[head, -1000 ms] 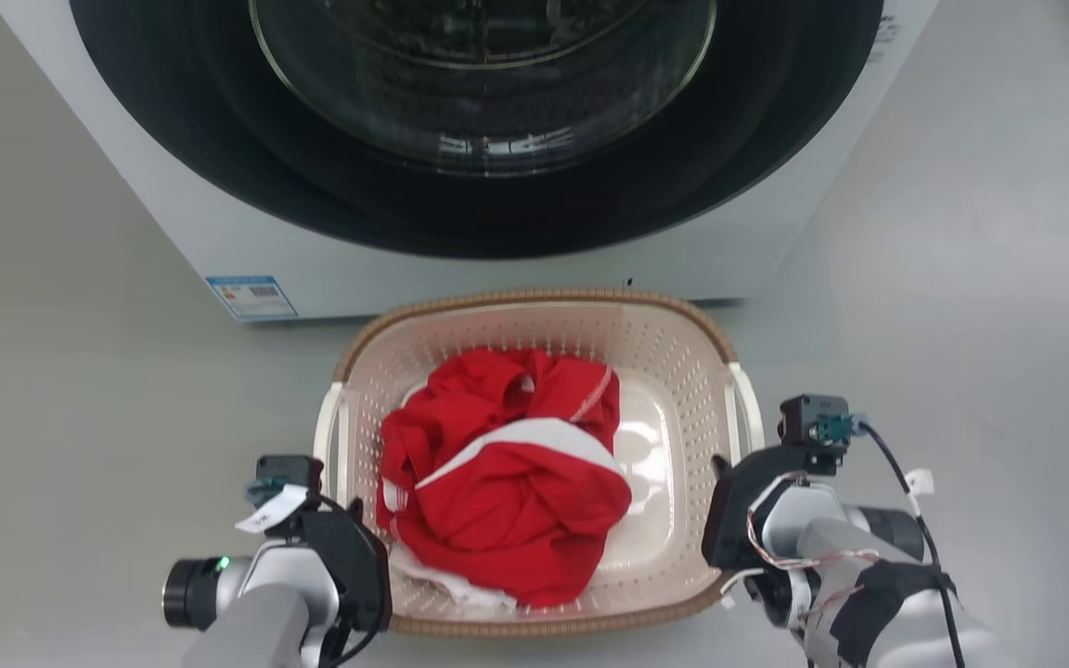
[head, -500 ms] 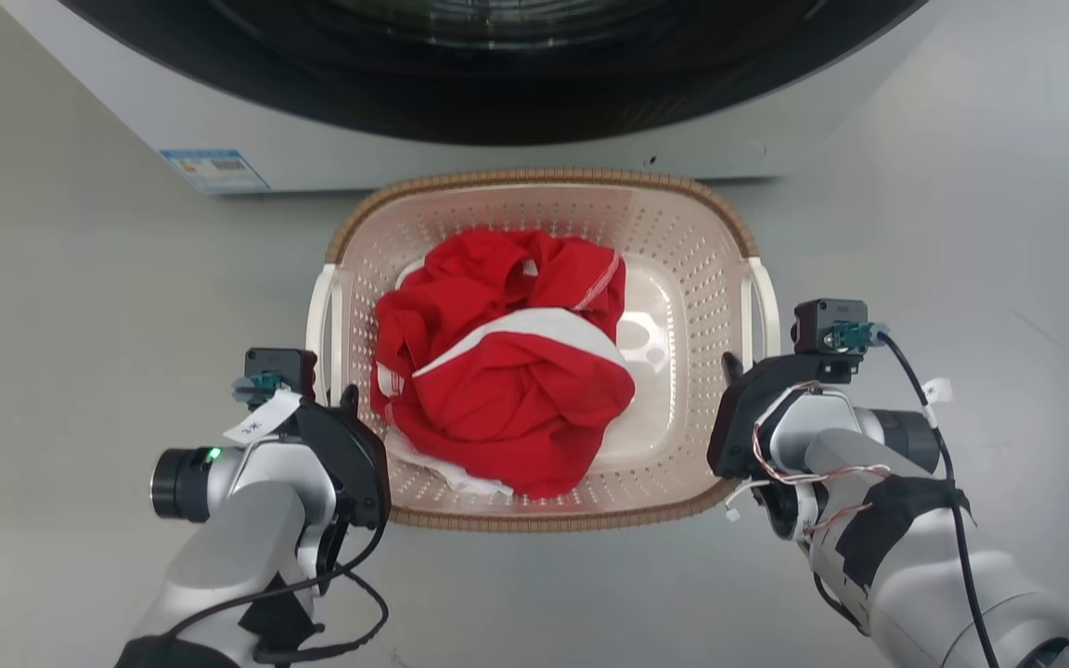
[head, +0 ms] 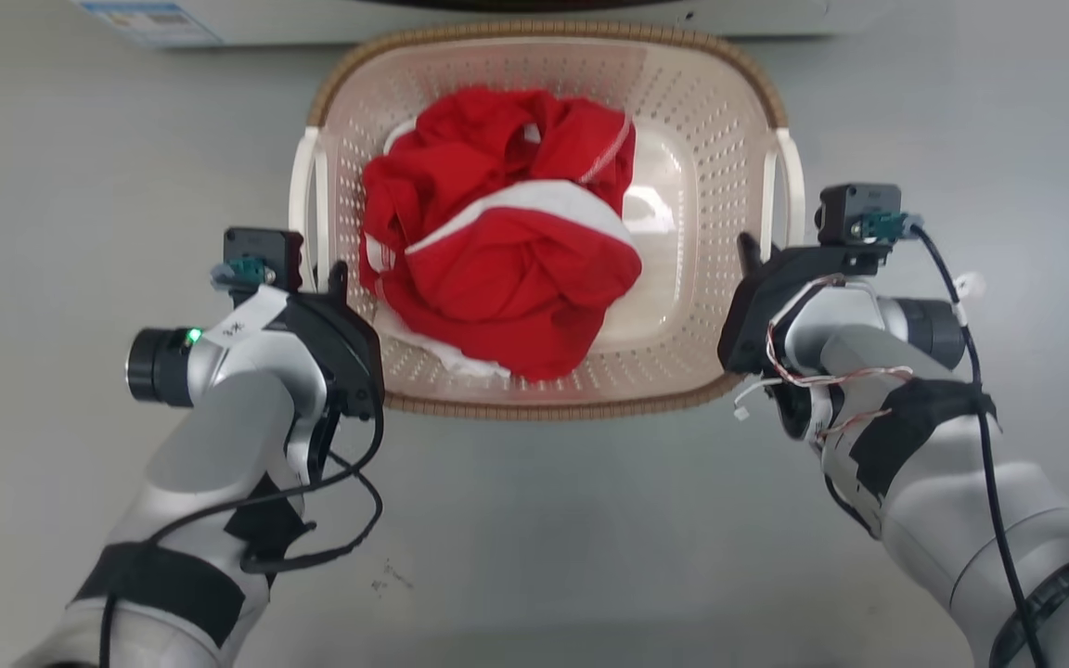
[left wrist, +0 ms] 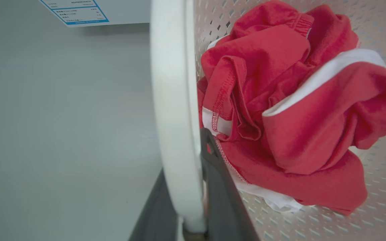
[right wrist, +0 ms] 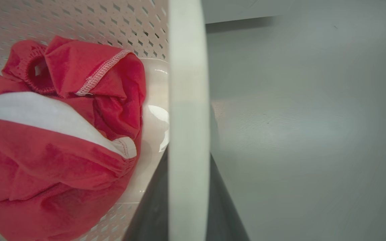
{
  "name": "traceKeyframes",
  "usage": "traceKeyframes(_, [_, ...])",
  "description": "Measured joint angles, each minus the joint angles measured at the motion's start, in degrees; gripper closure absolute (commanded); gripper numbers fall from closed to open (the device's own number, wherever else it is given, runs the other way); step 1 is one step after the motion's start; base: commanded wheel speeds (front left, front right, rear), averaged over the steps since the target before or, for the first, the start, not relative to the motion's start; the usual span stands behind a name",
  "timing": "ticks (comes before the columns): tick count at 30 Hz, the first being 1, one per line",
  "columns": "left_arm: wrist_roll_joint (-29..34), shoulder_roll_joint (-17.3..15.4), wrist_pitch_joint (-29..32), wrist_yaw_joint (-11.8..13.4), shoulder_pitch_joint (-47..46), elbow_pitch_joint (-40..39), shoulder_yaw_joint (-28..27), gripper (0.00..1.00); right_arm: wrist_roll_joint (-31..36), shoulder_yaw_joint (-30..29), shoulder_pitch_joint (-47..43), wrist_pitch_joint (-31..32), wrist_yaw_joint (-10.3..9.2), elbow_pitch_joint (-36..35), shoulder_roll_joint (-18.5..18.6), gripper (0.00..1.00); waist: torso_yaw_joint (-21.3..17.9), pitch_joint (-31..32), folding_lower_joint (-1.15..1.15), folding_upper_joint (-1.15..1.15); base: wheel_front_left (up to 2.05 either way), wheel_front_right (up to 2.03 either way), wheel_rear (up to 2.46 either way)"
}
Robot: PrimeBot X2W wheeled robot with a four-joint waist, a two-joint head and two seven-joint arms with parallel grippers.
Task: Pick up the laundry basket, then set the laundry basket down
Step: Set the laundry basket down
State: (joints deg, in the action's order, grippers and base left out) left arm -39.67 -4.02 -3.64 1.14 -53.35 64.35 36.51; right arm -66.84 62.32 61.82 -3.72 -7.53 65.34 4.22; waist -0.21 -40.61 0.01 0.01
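Grey floor (head: pixel 534 538) all around, and at the very top of the head view sits the white lower edge of the washing machine (head: pixel 293 23). Right in front of it is the laundry basket (head: pixel 711 139), cream and perforated, brown woven rim running round, its far side close against the machine's base. Whether its bottom is on the floor or just off it, I cannot tell from here.

Inside it, a crumpled red garment (head: pixel 507 250) with a white band across it, heaped toward the basket's left half and leaving the glossy bottom bare on the right.

Now the arms, one on each side. The left gripper (head: pixel 338 283) is at the white left handle (left wrist: pixel 173 100), and the left wrist view has one dark finger on each side of that bar, pinching it. Over on the other side, the right gripper (head: pixel 750 258) does the same: the right handle (right wrist: pixel 188 100) runs straight up between its two dark fingers, clamped.

Smallest of all, a blue-bordered sticker (head: pixel 149 17) on the machine's left corner.
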Motion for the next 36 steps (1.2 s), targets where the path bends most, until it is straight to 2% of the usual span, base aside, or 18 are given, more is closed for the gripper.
traceKeyframes(13, [0.5, 0.0, -1.7, 0.3, -4.3, 0.5, -0.1, 1.0, 1.0, 0.4, 3.6, -2.0, 0.47, 0.7, 0.2, 1.0, 0.9, -9.0, 0.0, 0.0, 0.0, 0.0, 0.0])
traceKeyframes(30, [0.7, 0.3, -4.1, -0.2, -6.4, 2.6, -0.1, 1.0, 1.6, 1.5, 5.2, -3.5, 0.56, 1.1, 0.3, 1.0, 1.8, -11.3, -0.01, -0.01, 0.0, 0.0, 0.0])
traceKeyframes(31, [0.7, 0.4, -4.2, -0.2, -6.4, 2.7, -0.1, 1.0, 1.8, 1.5, 5.4, -3.7, 0.57, 1.1, 0.2, 0.96, 1.8, -11.4, -0.01, -0.01, 0.0, 0.0, 0.0])
traceKeyframes(32, [0.7, 0.4, -4.4, -0.2, -6.5, 2.9, -0.1, 1.0, 1.8, 1.6, 5.5, -3.8, 0.6, 1.2, 0.2, 0.85, 1.8, -11.4, -0.01, -0.01, 0.0, 0.0, 0.0])
traceKeyframes(33, [0.7, 0.5, -4.6, -0.2, -6.6, 3.0, -0.1, 1.0, 1.8, 1.7, 5.6, -3.9, 0.82, 1.3, 0.2, 0.85, 1.8, -11.5, -0.01, -0.01, 0.0, 0.0, 0.0])
traceKeyframes(34, [0.7, 0.5, -4.6, -0.2, -6.8, 3.2, -0.1, 0.93, 1.9, 1.7, 5.7, -4.0, 0.93, 1.4, 0.2, 0.68, 1.8, -11.6, -0.01, -0.01, 0.0, 0.0, 0.0])
traceKeyframes(35, [0.7, 0.5, -4.6, -0.2, -7.1, 3.3, -0.1, 0.5, 1.9, 1.7, 5.7, -4.2, 0.97, 1.4, 0.2, 0.06, 1.8, -11.6, -0.01, -0.01, 0.0, 0.0, 0.0])
traceKeyframes(36, [0.7, 0.6, -4.7, -0.4, -7.3, 3.3, -0.1, 0.5, 1.9, 1.7, 5.8, -4.4, 0.98, 1.4, 0.2, 0.06, 1.8, -11.7, -0.01, -0.01, 0.0, 0.0, 0.0])
